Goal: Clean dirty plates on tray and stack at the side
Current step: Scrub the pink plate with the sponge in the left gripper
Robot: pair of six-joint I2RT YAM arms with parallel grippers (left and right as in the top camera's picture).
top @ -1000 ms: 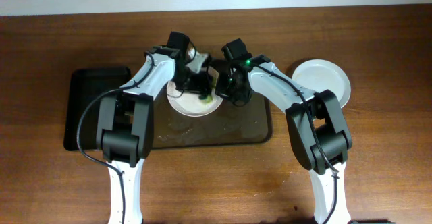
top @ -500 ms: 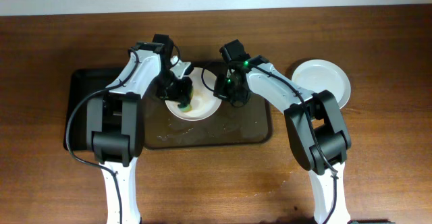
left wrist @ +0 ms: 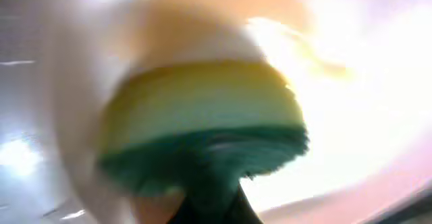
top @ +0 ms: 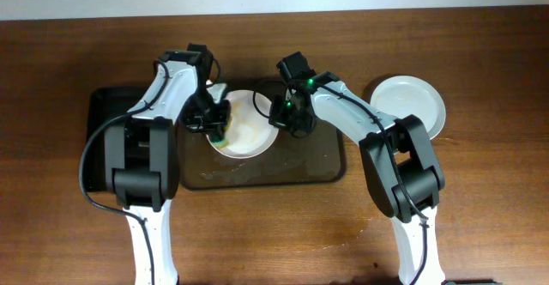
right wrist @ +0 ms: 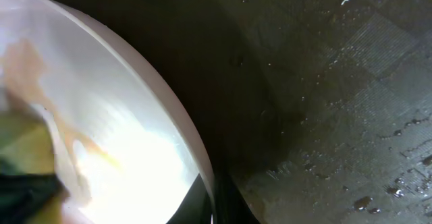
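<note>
At the far left of the table the black tray (top: 107,160) lies beside the brown tray (top: 300,166) and plays no part right now. Next over, the left gripper (top: 215,128) is closed on a yellow-and-green sponge (left wrist: 202,116) and presses it against the left inner side of the white plate (top: 250,135), which sits at the back left of the brown tray. The left wrist view shows a thin orange smear (left wrist: 317,57) on the plate just beside the sponge, so this plate is, by my reading, only partly wiped. On the plate's right edge the right gripper (top: 288,120) seems pinched onto the rim, steadying it, though its fingertips hardly show in its own camera. The bare tray floor to the right looks wet and carries no other plate. Well apart on the right, on the table (top: 489,216), rests the side pile (top: 410,105), white on top; how many plates it holds cannot be told from above. Left to do, I judge: finish this wipe and move the plate onto that pile.
</note>
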